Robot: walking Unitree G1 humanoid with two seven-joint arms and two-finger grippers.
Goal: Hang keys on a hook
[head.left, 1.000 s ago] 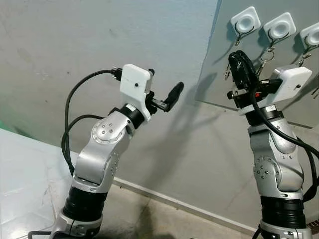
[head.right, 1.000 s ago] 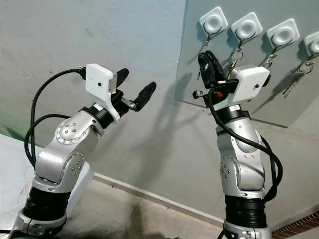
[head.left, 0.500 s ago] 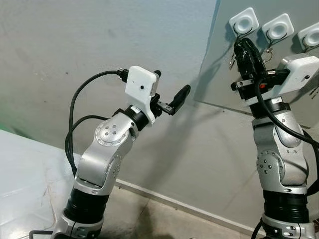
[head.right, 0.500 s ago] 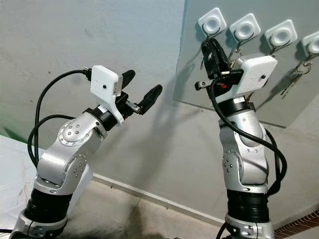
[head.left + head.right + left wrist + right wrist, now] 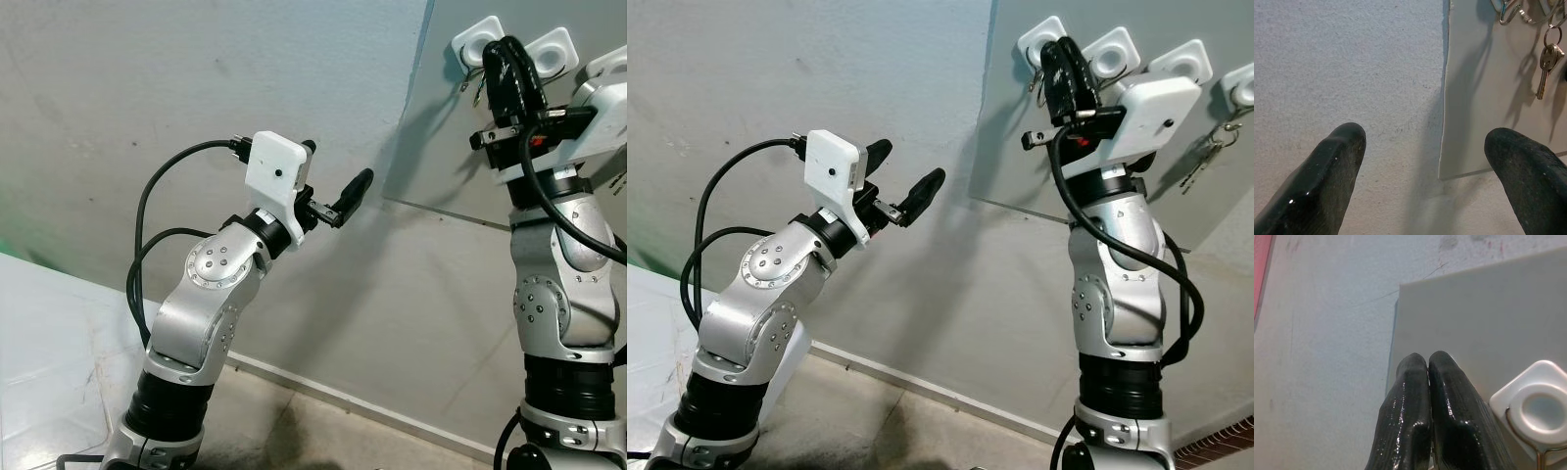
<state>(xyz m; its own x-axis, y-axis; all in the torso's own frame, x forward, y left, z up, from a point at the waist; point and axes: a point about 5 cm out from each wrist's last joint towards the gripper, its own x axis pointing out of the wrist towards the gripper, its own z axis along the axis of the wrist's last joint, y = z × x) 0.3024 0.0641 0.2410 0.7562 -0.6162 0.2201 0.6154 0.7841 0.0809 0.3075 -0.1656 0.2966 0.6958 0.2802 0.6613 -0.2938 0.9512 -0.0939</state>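
Up on the wall, the right gripper [image 5: 1054, 51] has its two black fingers pressed together, tips right against the first hook [image 5: 1044, 41] at the near corner of the grey board [image 5: 1019, 147]. A thin loop of metal pokes out beside the fingers, so the keys [image 5: 1042, 90] seem to be pinched there, though most of the bunch is hidden behind the gripper. The left gripper [image 5: 899, 175] is raised near the board's edge with its fingers spread wide, holding nothing.

Other hooks along the board's top edge already carry keys; one bunch [image 5: 1546, 68] dangles from its ring.

Keys like these are light and stiff, but they swing and slip easily. I'd judge the ring is the part to grip, since it must slide over the wire hook [image 5: 1528, 438] below its white pad [image 5: 1537, 409], and a loose pinch could drop them.
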